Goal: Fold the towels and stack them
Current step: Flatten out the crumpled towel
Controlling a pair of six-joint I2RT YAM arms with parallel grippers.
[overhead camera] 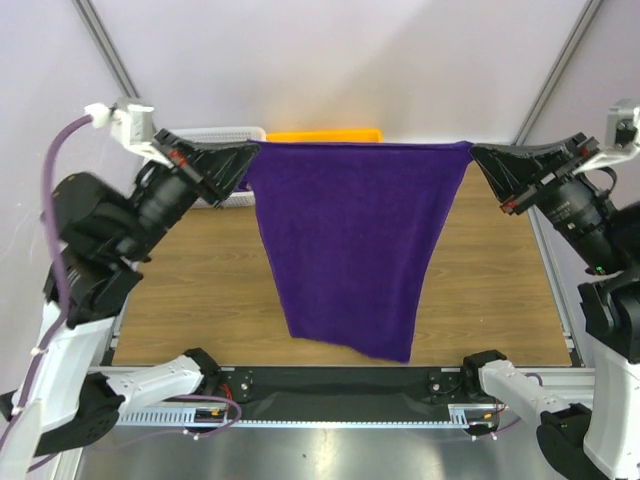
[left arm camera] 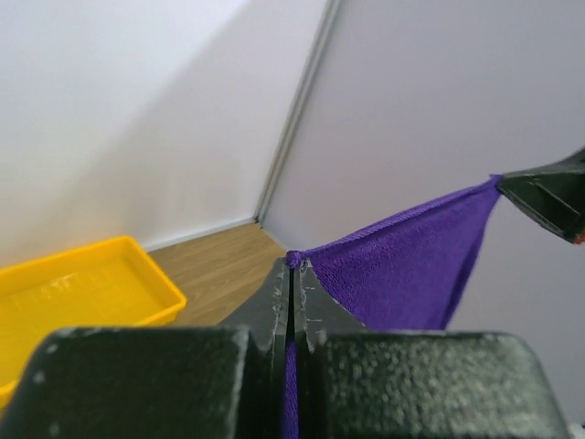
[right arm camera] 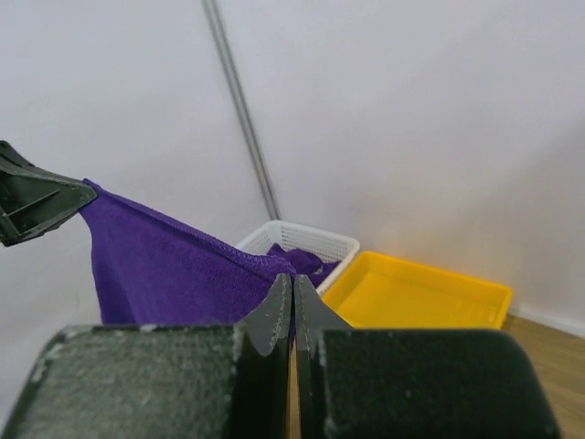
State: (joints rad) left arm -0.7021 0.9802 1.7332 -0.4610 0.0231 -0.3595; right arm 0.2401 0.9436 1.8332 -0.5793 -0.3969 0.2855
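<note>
Pinched shut right before the left wrist camera, your left gripper (left arm camera: 292, 273) clamps one top corner of the purple towel (left arm camera: 411, 265). Right wrist: your right gripper (right arm camera: 293, 291) is closed on the opposite corner. Overhead, it hangs taut between them; lower both together so its bottom edge lands straight.

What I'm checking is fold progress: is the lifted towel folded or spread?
Spread: the towel hangs as one flat sheet from its two top corners; no fold shows.
</note>
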